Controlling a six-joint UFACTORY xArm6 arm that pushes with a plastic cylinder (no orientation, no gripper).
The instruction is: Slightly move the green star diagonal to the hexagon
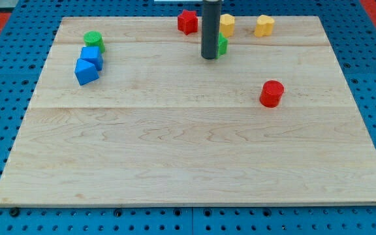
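Observation:
My tip (pixel 209 57) stands near the view's top centre, touching or just left of a green block (pixel 222 45) that the rod mostly hides; its shape cannot be made out. A yellow block (pixel 227 25) sits just above the green one. A red star-like block (pixel 187 21) lies up and to the left of my tip. A red round block (pixel 271 93) sits to the lower right of my tip, well apart from the green block.
A yellow block (pixel 264 25) lies at the top right. At the top left, a green round block (pixel 94 40) sits above two touching blue blocks (pixel 91 57) (pixel 86 71). The wooden board (pixel 194 156) rests on a blue pegboard.

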